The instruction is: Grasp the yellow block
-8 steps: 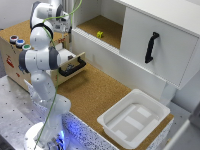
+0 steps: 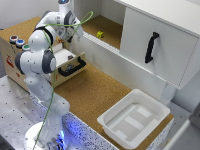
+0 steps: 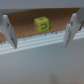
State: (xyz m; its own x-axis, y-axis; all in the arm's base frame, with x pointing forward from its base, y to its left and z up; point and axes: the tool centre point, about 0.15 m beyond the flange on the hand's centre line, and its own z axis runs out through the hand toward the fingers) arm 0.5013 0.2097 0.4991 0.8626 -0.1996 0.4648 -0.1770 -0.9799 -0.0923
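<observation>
A white robot arm [image 2: 42, 60] reaches toward the back of a cork-topped counter [image 2: 92, 92], its gripper [image 2: 75, 31] spread wide with nothing between the fingers. The yellow block [image 2: 100, 34] sits alone on the cork floor inside the open side of a white cabinet [image 2: 160, 40] along the counter's far edge, well apart from the gripper and behind a low white rail [image 2: 95, 42] that fronts the opening. From the wrist view, the block [image 3: 41, 23] lies roughly between the two fingers [image 3: 6, 31] but beyond the rail [image 3: 40, 42].

The rail looks like the main hazard: a straight, low advance could drive the fingertips into it before they reach the block. The block is tiny beside the gripper, so a slightly off-centre closing could flick it deeper into the cabinet or pinch a corner and let it squirt free. The cabinet's inner wall may also crowd the wrist.

Elsewhere, a wooden box with coloured buttons [image 2: 16, 41] and an open drawer [image 2: 70, 62] stands at the counter's near-left edge in the exterior view, and a white tray [image 2: 107, 122] rests near the front corner.
</observation>
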